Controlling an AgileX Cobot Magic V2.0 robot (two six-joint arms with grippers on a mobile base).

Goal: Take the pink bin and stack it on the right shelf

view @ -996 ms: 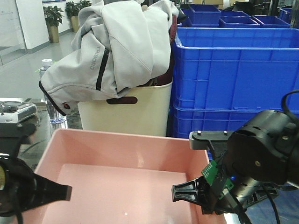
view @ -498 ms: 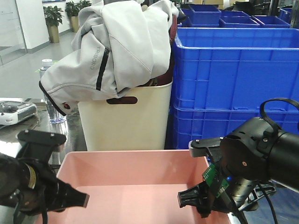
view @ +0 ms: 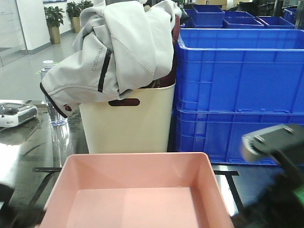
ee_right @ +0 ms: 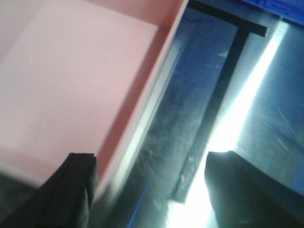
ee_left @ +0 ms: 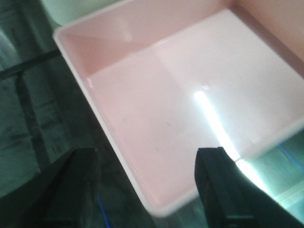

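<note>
The pink bin [view: 137, 190] sits empty and level at the bottom centre of the front view, on the shiny steel top of the right shelf [view: 61, 142]. In the left wrist view my left gripper [ee_left: 147, 190] is open. Its black fingers [ee_left: 71, 190] hang on either side of the pink bin's [ee_left: 180, 95] near left corner without touching it. My right gripper [ee_right: 156, 190] is open too, spread across the pink bin's [ee_right: 71, 80] right wall. One of its fingers [ee_right: 71, 190] is over the bin and the other is over the shelf [ee_right: 199, 95]. Both arms are blurred.
A tall cream bin [view: 128, 123] draped with a grey jacket [view: 118, 47] stands just behind the pink bin. Stacked blue crates [view: 237, 90] fill the right. Black tape lines [view: 225, 173] mark the steel. A water bottle [view: 53, 107] and a white device [view: 14, 114] are at the left.
Both grippers have let go of the bin's side walls and drawn back toward the frame edges. The bin has dropped lower in view and rests on the steel top.
</note>
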